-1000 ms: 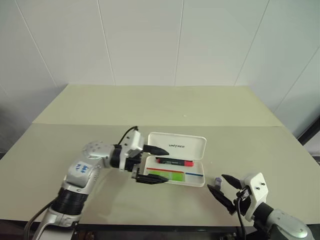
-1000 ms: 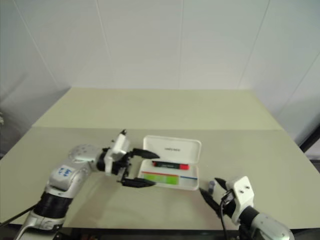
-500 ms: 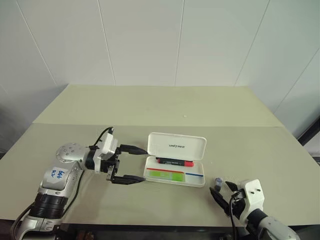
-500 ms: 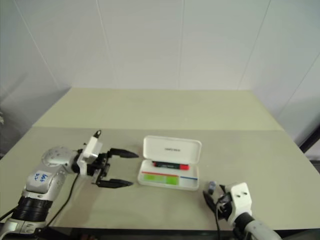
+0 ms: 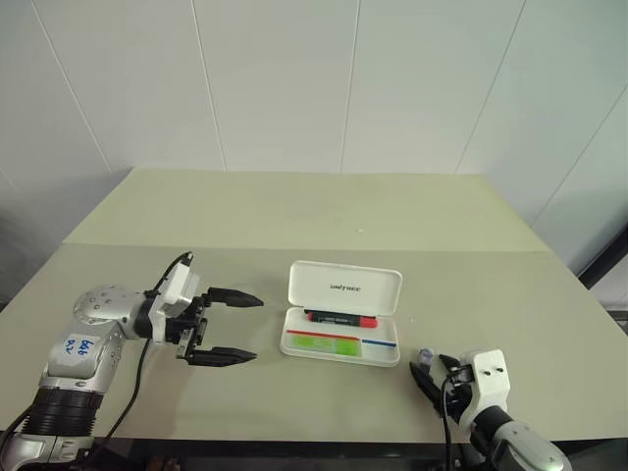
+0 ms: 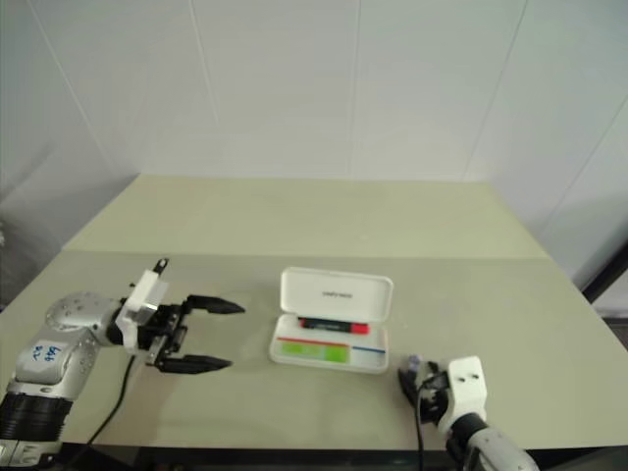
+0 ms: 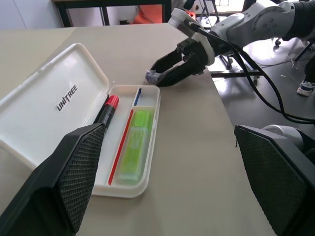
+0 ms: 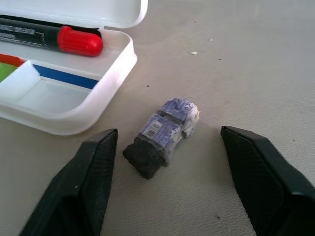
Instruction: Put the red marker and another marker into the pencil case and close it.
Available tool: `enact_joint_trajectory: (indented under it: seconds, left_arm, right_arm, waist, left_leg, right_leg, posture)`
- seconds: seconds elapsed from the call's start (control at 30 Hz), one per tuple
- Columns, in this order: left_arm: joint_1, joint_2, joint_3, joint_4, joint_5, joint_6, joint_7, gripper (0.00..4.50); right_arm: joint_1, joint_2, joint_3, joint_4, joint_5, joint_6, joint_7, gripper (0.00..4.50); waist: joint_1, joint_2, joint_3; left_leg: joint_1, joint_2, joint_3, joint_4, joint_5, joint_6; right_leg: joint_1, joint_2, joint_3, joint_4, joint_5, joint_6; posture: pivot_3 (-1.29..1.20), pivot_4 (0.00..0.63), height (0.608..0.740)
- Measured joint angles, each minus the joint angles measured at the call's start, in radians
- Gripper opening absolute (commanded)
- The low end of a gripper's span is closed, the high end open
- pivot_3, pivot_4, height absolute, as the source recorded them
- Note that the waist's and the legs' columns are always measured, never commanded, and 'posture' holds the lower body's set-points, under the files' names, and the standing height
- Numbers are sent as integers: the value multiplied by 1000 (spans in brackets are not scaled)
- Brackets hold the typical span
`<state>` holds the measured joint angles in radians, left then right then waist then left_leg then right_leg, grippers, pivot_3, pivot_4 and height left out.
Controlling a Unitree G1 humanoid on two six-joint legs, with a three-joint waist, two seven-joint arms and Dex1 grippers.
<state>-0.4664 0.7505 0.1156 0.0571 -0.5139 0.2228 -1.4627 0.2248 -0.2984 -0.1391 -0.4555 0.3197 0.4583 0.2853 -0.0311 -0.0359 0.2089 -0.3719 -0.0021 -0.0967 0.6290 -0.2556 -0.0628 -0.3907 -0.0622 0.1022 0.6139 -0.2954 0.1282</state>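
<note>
1. Toward the table's left front edge, the left gripper (image 5: 228, 327) hangs well above the table (image 5: 294, 211), pointing toward the middle; its two black fingers (image 5: 235, 296) stand wide apart with nothing between them.
2. Near the middle of the table, closer to the front edge, the pencil case (image 5: 343, 288) lies open, its white lid with the small dark logo propped up on the far side.
3. Within the case, the red marker (image 5: 340, 318) lies along the back of the tray, just below the lid, its red cap toward the right.
4. Within the case, another marker (image 5: 325, 342), lime green, lies in the front compartment at the tray's left, parallel to the red marker and apart from it.
5. Right of the case, near the table's front edge, a small dark grey block (image 8: 162, 135) in a bluish wrapper lies on the bare surface, close to the tray's right corner but not touching it.
6. At the right front edge, the right gripper (image 8: 167, 167) sits low over the block; its fingers (image 8: 93, 172) appear partly spread on either side, touching neither flank.
</note>
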Motion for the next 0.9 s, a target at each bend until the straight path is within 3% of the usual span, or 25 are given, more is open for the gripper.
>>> enact_joint_trajectory:
  seconds: [0.2, 0.5, 0.67, 0.77, 0.9]
  left_arm:
    - [-1, 6, 1, 41, 6, -36, -4, 4500]
    - [-35, 1, 0, 62, 6, -59, -4, 4500]
    - [-37, -4, -1, 79, 5, -72, -13, 4500]
    - [-37, -4, -1, 89, 4, -74, -25, 4500]
    - [-34, -9, 2, 110, -4, -87, -37, 4500]
  right_arm:
    - [0, 8, -31, -14, 3, 44, -39, 1153]
    - [-103, -105, -43, 16, 27, 84, 40, 1097]
    - [-225, -244, -38, -5, 71, 69, 195, 1097]
    - [-264, -327, 6, -18, 87, 66, 308, 1097]
    - [-318, -420, 88, -14, 90, 69, 445, 1097]
  waist:
    - [3, -4, -3]
    - [-1, -1, -1]
    - [0, 2, 0]
    - [1, 2, 0]
    - [2, 2, 1]
  left_leg:
    - [-1, 1, 0, -5, 0, 0]
    - [0, 1, 2, -8, 0, 0]
    - [-1, 1, 1, -11, 0, 0]
    - [-1, 1, 1, -13, -1, 0]
    - [-3, 1, 0, -14, -2, 0]
  right_leg:
    - [1, -1, -1, -6, 0, 0]
    - [-1, 0, 0, -7, 0, 0]
    - [-3, 0, -1, -7, 0, 3]
    - [-3, 0, -1, -6, 7, 16]
    - [-5, -1, -2, -7, 6, 16]
  posture:
    - [0, 150, 740]
    - [0, 150, 740]
    - [0, 150, 740]
    - [0, 150, 740]
    - [0, 150, 740]
